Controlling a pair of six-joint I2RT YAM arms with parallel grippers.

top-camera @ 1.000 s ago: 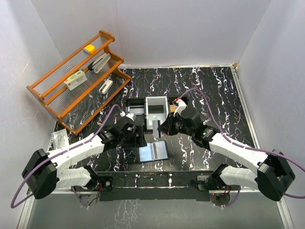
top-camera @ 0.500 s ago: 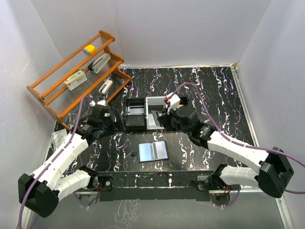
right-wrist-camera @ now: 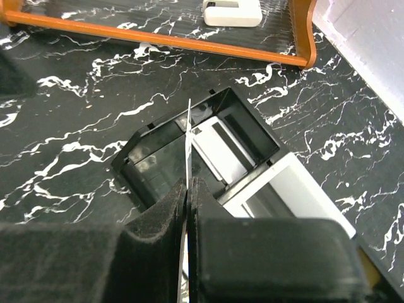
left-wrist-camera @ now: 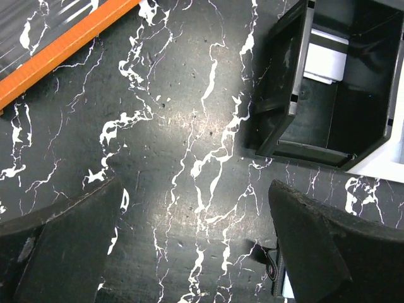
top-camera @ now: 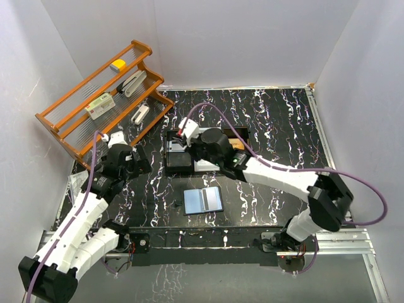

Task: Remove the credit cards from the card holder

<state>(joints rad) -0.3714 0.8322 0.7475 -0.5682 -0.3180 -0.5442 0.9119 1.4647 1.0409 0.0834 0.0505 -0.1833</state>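
Note:
The card holder [top-camera: 203, 200] lies open on the black marbled table, its light blue-grey inside facing up. Only its corner [left-wrist-camera: 275, 273] shows in the left wrist view, beside my right-hand finger. My left gripper [top-camera: 140, 161] [left-wrist-camera: 196, 243] hovers open and empty over bare table, left of the holder. My right gripper [top-camera: 187, 150] [right-wrist-camera: 189, 187] is shut on a thin credit card [right-wrist-camera: 189, 142], seen edge-on and held upright over the left compartment of the black tray [top-camera: 178, 159]. A white card [right-wrist-camera: 218, 146] [left-wrist-camera: 325, 60] lies inside that tray.
The black tray [left-wrist-camera: 291, 95] has a white-walled compartment [right-wrist-camera: 297, 183] next to it. A wooden rack [top-camera: 101, 104] [right-wrist-camera: 158, 39] with small items stands at the back left. White walls enclose the table on three sides.
My left gripper opened wide and drew back to the left, away from the card holder. My right arm swung left with the card, from the tray's middle to its left compartment.

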